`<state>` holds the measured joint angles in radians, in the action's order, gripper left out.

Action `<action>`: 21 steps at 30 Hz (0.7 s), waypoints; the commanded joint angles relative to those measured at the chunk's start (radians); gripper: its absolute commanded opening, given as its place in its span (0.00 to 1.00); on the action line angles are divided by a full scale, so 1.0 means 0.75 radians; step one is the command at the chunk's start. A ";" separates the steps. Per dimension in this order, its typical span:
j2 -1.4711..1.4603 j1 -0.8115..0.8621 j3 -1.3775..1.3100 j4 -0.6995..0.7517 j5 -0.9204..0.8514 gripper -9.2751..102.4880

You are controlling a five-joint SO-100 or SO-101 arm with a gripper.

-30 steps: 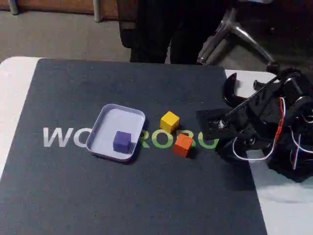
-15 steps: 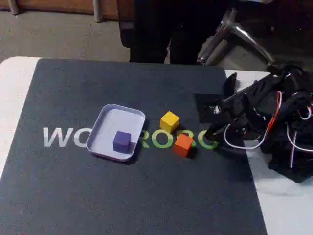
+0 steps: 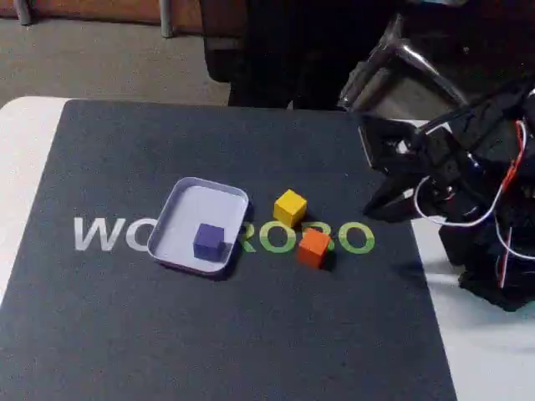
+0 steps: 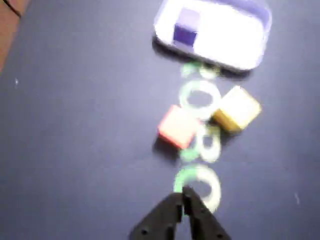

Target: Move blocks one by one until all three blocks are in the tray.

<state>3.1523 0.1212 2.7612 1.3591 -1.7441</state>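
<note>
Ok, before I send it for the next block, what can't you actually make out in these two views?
- Fixed view: the end effector is black against dark arm parts, so its tips blur into them.
- Wrist view: motion blur smears the orange block, the yellow block and the green mat lettering; edges are uncertain.
- Wrist view: the lower edge cuts off the end effector; its tips look together.
- Wrist view: glare washes out the tray floor around the purple block.

The dark grey rectangular table mat point(image 3: 251, 334) carries large printed lettering: pale grey "WO" at the left in the fixed view, then green "ROBO". The middle letters lie hidden behind the pale lavender shallow tray point(image 3: 188, 205)
</note>
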 commanded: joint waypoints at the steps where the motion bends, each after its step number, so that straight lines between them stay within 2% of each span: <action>1: -0.211 -0.049 -0.239 0.078 0.039 0.01; 12: -0.806 -0.174 -0.503 0.086 0.276 0.03; 21: -1.035 -0.145 -0.509 -0.135 0.483 0.05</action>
<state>2.3991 -0.0061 2.4268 1.3008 -1.4205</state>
